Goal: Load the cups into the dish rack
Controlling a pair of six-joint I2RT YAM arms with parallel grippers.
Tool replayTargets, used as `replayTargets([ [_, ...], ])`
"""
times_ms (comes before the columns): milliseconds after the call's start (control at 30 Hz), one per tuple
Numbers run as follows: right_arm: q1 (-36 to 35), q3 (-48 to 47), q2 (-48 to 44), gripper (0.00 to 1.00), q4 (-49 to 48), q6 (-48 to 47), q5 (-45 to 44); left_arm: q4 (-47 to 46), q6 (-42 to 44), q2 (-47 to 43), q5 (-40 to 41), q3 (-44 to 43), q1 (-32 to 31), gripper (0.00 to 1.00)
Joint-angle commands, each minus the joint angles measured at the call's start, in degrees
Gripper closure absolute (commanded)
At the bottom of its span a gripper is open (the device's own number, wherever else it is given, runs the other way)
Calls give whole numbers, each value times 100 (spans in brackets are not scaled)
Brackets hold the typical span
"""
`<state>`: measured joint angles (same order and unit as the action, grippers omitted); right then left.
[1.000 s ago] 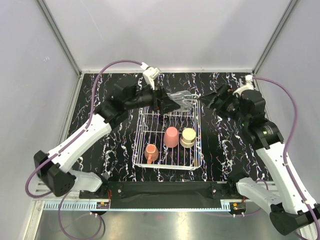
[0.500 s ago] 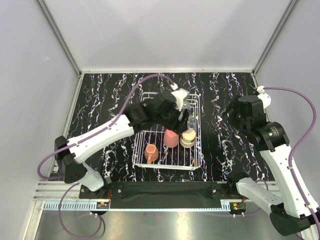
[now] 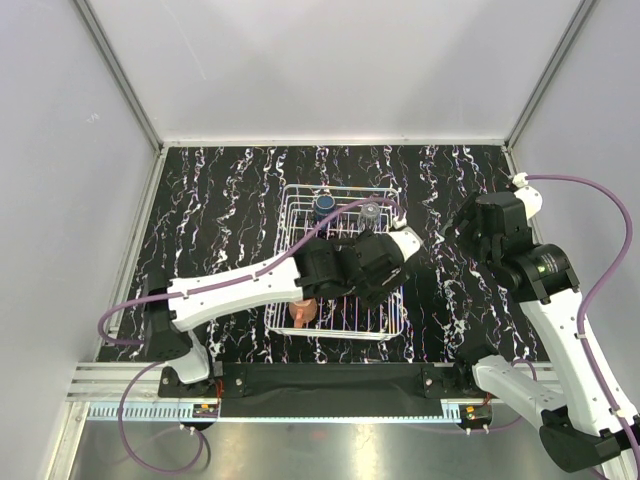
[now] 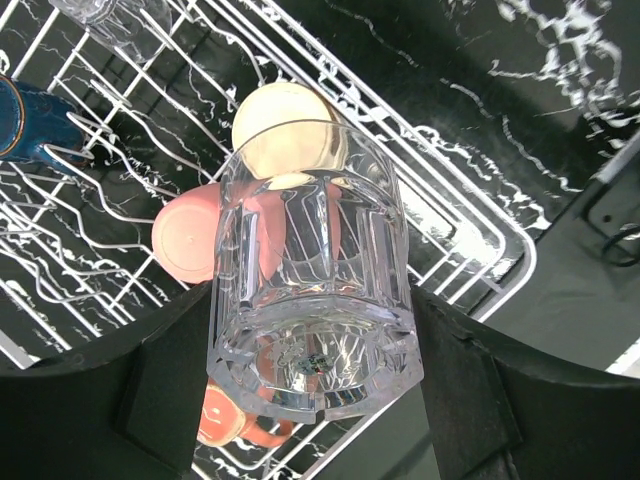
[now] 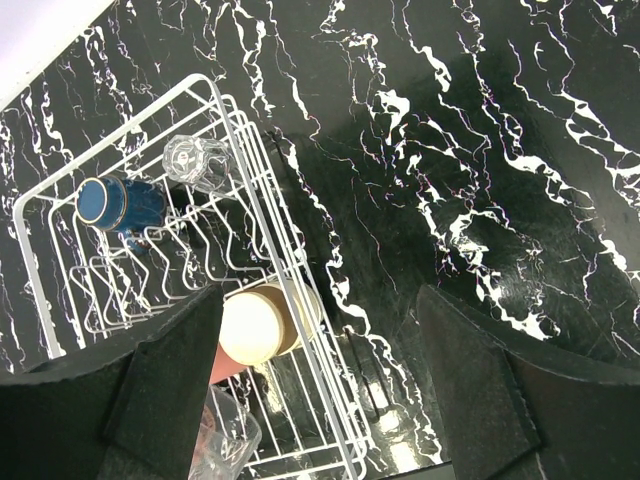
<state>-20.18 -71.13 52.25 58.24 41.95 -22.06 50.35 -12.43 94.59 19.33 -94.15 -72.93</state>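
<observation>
- Six cups are in sight, and five of them sit in the white wire dish rack (image 3: pixel 283 235) in the middle of the black marbled tabletop (image 3: pixel 220 180).
- Two are at the rack's far end: a dark blue cup (image 3: pixel 325 203) on the left and a clear glass (image 3: pixel 371 212) on the right, near each other but apart.
- Further forward, a cream cup (image 4: pixel 288 125) and a pink tumbler (image 4: pixel 190 240) are both bottom-up, the cream one nearer the rack's right wall. Whether the two touch I can't tell, since the held glass blurs that spot.
- An orange handled mug (image 3: pixel 303 310) sits by the rack's near-left corner.
- From the left, the left gripper (image 4: pixel 310 330) reaches across over the rack. Its jaws are spread wide around the other clear glass (image 4: pixel 310 290), with a finger against each side.
- That glass has its thick base toward the wrist and its mouth pointing down at the cream cup and pink tumbler. It seems to be above them, not resting on them.
- Over bare tabletop to the right of the rack hangs the right gripper (image 5: pixel 320 380), jaws wide apart with nothing between them.
</observation>
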Motion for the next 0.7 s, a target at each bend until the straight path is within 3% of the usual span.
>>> replayTargets([
  [0,-3,-85,-4,15,-41,-91,-263,220,162,253,308,-420,-55,100],
  [367,-3,-32,215,15,-198,-144,-158,590,-120,447,-166,-517,-117,100],
  [667,-3,47,531,15,-567,-30,184,327,-102,95,-772,45,-38,100],
])
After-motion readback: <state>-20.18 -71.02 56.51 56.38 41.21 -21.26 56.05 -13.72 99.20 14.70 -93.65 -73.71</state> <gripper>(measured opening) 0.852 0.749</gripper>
